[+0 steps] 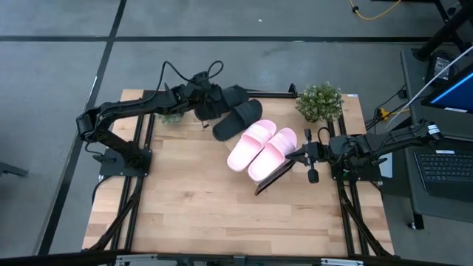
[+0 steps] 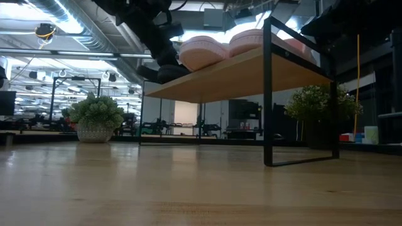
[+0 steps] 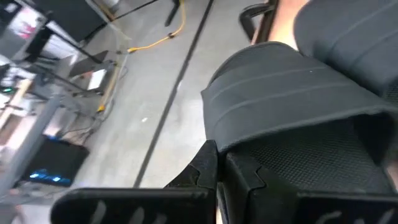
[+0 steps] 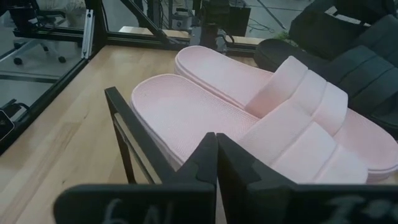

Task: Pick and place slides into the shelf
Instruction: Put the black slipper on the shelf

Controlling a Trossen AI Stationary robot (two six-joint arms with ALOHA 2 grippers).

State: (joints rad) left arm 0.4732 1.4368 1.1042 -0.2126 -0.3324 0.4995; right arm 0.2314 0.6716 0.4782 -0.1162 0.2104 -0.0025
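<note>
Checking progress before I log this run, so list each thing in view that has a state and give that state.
pink slides: side by side on the shelf, not held.
black slides: both on the shelf's far end, one at the left gripper.
left gripper: shut, at a black slide; a hold cannot be confirmed.
right gripper: shut, empty, beside the pink slides.
shelf: standing upright on the table, carrying all four slides.

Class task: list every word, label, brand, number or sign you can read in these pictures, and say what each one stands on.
Nothing can be read with certainty.
Right hand: pale marks on its front bar, too blurred to read.
Left hand: faint marks on its bar, unreadable.
Pink slides and black slides: no brand or label visible.
Shelf: no text visible.
</note>
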